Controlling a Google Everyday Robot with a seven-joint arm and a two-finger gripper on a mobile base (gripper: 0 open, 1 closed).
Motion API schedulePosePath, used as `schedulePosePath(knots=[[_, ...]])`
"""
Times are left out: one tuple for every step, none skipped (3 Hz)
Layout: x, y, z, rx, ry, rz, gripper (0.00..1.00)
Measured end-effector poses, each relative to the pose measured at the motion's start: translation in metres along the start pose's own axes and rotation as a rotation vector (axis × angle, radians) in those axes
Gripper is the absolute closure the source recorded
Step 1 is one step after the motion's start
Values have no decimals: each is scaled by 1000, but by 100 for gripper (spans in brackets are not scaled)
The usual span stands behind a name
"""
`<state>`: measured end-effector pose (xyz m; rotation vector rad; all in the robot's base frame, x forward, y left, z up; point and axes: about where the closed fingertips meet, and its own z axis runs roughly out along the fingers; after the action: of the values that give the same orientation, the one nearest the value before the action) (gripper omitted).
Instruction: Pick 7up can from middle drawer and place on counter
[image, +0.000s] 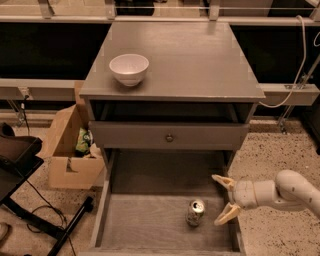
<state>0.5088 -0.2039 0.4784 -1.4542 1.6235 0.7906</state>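
The 7up can (195, 212) stands upright on the wood-grain floor of the pulled-out middle drawer (145, 225), right of its centre. My gripper (224, 198) comes in from the right on a white arm, over the drawer's right side. It is open and empty, its two cream fingers spread, a short way right of the can and apart from it. The grey counter (190, 60) is the cabinet's top, above the drawer.
A white bowl (129, 68) sits on the counter's left front. A closed drawer front with a round knob (169, 137) is above the open drawer. An open cardboard box (70, 147) and a black stand (30, 200) are on the floor at left.
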Motion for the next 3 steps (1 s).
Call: schedulePosePath(knots=[[17,9,16,-24,-10,34,0],[29,17,32,-53,-33,60,0],[36,23,46,-70,-68,79,0]])
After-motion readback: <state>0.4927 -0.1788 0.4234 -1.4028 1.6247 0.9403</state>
